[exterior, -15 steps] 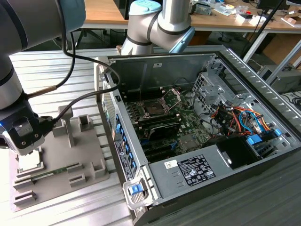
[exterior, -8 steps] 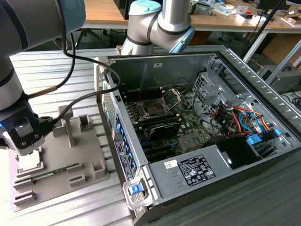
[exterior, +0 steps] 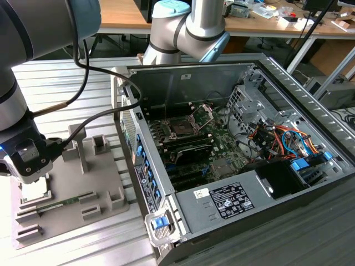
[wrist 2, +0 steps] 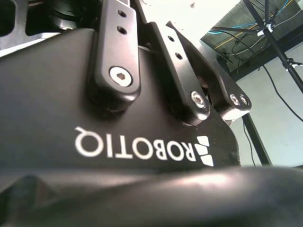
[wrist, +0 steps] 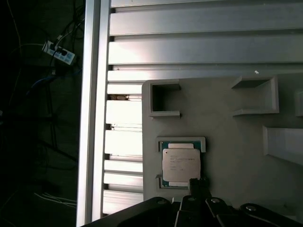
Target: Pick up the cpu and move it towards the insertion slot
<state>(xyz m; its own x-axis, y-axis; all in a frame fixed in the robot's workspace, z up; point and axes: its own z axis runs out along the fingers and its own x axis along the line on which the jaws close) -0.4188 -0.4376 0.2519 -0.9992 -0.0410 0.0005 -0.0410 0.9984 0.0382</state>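
a grey tray (exterior: 105, 183) is set on the slatted metal counter (exterior: 50, 83), and the cpu (wrist: 180, 163) is seen lying flat in a shallow square recess of that tray, its pale metal top facing up. lines of dark print are carried on the cpu's top, too fine to be made out. the end effector (exterior: 30, 166) is held low over the tray, right at the cpu's edge in the first wrist view; it is closed, and no grasp on the cpu can be confirmed. white lettering (wrist 2: 142, 146) is shown on its black body in the second wrist view. a green memory stick (exterior: 55, 204) is laid in another groove of the tray. just beside the tray, on the exterior view's right, an opened computer case (exterior: 288, 83) is placed; the insertion slot (exterior: 180, 127) is found inside it, well apart from the tray, with its metal bracket (exterior: 202, 113) raised. a white printed label (exterior: 224, 202) is stuck on a box inside the case.
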